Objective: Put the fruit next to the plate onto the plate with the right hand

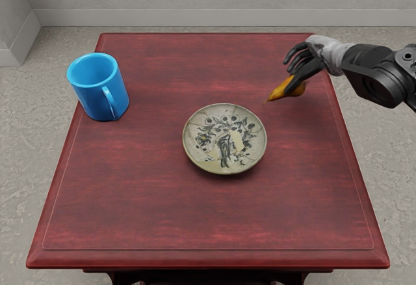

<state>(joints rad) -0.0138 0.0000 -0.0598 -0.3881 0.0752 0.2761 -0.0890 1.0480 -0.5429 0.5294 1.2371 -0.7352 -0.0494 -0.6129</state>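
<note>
**One fruit, not yet on the plate**

Head view: the right hand (305,60) meets the orange fruit (286,91) at the table's (130,200) back right, near the plate (190,138). It grips the fruit.

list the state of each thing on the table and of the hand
blue mug: upright, handle toward the camera
plate: lying flat, no fruit on it
fruit: off the plate, near its upper right rim, at the hand
right hand: at the fruit, gripping it

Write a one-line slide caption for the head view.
Right robot hand grasps orange fruit beside the patterned plate; blue mug stands left.
</note>
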